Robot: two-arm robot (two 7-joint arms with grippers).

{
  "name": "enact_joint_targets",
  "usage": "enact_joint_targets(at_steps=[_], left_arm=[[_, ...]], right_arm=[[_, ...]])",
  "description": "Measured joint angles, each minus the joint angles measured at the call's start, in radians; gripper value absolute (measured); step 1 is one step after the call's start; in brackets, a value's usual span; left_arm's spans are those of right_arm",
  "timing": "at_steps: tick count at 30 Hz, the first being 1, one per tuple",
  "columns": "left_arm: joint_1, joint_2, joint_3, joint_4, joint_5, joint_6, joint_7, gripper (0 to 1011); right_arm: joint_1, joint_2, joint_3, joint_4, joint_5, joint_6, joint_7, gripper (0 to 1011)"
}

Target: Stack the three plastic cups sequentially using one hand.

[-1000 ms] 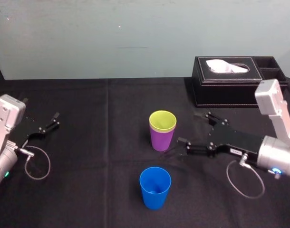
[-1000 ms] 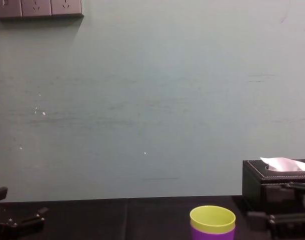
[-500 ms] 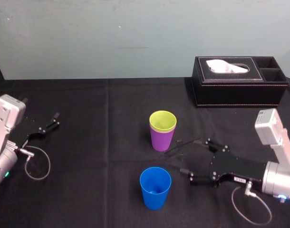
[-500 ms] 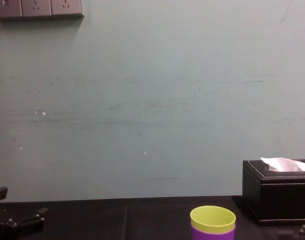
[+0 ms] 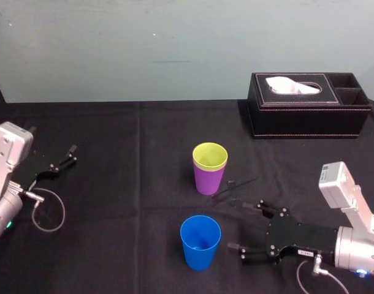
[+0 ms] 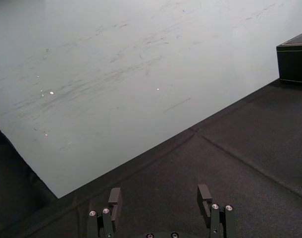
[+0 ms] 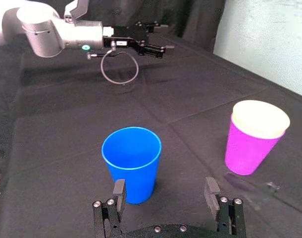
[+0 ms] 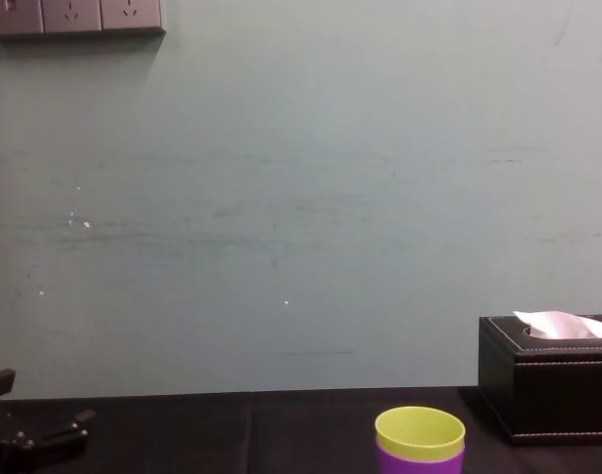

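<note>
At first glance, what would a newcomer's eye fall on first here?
Bright cups on the black cloth: a yellow-green cup nested in a purple cup at the middle, and a blue cup alone, nearer the robot. The right gripper is open just right of the blue cup, apart from it; the left gripper is parked open at the left. A tissue box stands far right.

A: Light's soft and even all over, pretty flat, no hard glare anywhere on the wall.

B: Yep, and the black tablecloth just swallows it. There's a faint soft shadow beside the purple cup, and the tissue looks nearly blown-out white.
</note>
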State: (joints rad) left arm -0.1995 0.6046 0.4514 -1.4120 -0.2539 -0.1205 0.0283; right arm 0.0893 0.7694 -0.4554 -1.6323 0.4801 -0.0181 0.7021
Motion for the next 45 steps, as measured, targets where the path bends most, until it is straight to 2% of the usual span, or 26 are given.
enact_joint_targets(at_steps=[27, 45], left_arm=[[0.0, 0.0, 0.0, 0.0, 0.0, 0.0, 0.0, 1000], [0.0, 0.0, 0.0, 0.0, 0.0, 0.0, 0.0, 1000]], right_arm=[[0.032, -0.039, -0.066, 0.023, -0.032, 0.022, 0.015, 1003], [0.055, -0.062, -0.093, 0.031, -0.021, 0.046, 0.022, 1003]])
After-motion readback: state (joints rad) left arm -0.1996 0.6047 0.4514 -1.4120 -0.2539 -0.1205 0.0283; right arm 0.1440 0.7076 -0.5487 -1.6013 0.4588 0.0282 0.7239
